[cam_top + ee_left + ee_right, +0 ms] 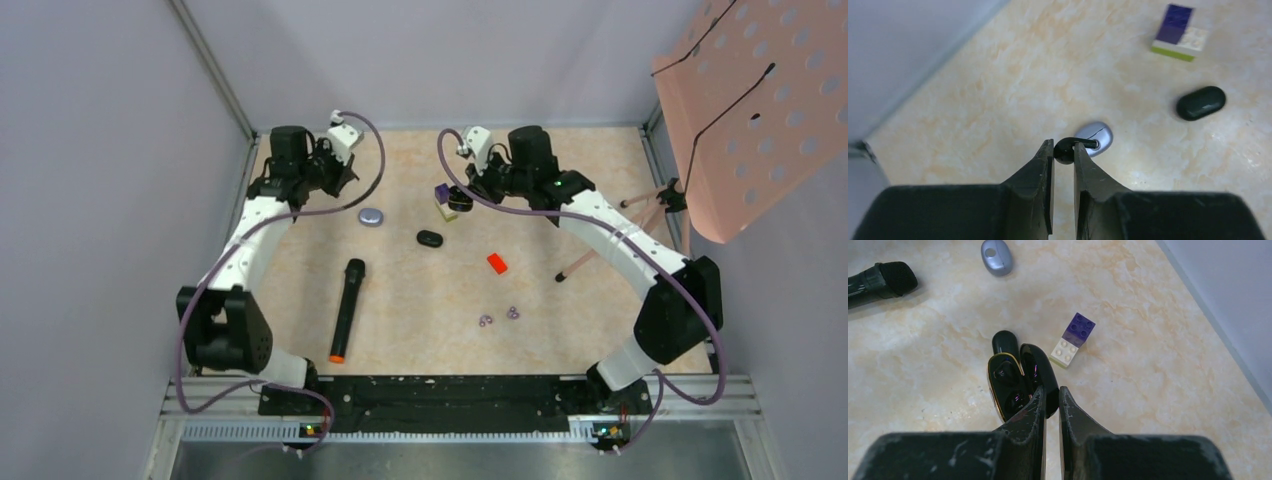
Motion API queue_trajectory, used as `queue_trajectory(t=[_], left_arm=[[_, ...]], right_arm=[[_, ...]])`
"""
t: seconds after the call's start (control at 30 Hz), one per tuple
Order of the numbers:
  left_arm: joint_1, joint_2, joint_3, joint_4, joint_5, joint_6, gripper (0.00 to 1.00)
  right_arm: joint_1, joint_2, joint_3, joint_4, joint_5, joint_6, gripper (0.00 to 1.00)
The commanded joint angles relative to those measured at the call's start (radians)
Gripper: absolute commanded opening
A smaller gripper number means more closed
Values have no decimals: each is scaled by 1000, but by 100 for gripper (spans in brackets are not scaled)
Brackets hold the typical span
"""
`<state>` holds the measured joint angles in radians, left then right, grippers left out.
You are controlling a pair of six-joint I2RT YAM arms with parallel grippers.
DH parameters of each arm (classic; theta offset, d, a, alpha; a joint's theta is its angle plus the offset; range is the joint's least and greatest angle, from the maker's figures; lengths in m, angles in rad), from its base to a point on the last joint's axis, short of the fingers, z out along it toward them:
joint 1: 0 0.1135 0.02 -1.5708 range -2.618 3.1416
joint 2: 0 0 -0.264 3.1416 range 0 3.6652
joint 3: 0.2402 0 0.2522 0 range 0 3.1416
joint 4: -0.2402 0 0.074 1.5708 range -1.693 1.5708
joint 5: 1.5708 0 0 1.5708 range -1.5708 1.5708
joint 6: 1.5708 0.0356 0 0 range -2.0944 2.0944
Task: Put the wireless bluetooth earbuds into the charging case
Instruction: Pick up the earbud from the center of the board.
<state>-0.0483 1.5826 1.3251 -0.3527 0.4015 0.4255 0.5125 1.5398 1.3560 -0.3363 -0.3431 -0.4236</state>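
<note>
In the left wrist view my left gripper (1064,145) is shut on a black earbud (1064,152) with a short stem, held above a silver oval object (1096,137). From above, that gripper (338,178) hangs near the back left wall. My right gripper (1052,390) is shut on the lid edge of the open black charging case (1005,377), which has a gold rim and two dark sockets. In the top view the case (457,197) sits just under the right gripper (465,188).
A closed black oval capsule (429,238) lies mid-table, a purple and cream toy block (445,205) beside the case. A black microphone (346,308), an orange block (497,263) and tiny purple rings (487,320) lie nearer. A pink perforated board (760,100) stands right.
</note>
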Motion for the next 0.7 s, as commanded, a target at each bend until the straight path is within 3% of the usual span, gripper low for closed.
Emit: queue_trajectory(t=[0.0,0.23,0.43,0.67], left_arm=[[-65,-223,-113,40,149,310,0],[-180,-444,-211,40,155,518,0],[-299,-535,-273,56,146,714,0],[-428,-563,-353,242,7,782,0]], right_arm=[[-8,38,67,51,-55,-9,0],[40,86,132,58,-72,48,0],[128,121,208,62,-35,136,0],[220,140,276,76,87,204,0]])
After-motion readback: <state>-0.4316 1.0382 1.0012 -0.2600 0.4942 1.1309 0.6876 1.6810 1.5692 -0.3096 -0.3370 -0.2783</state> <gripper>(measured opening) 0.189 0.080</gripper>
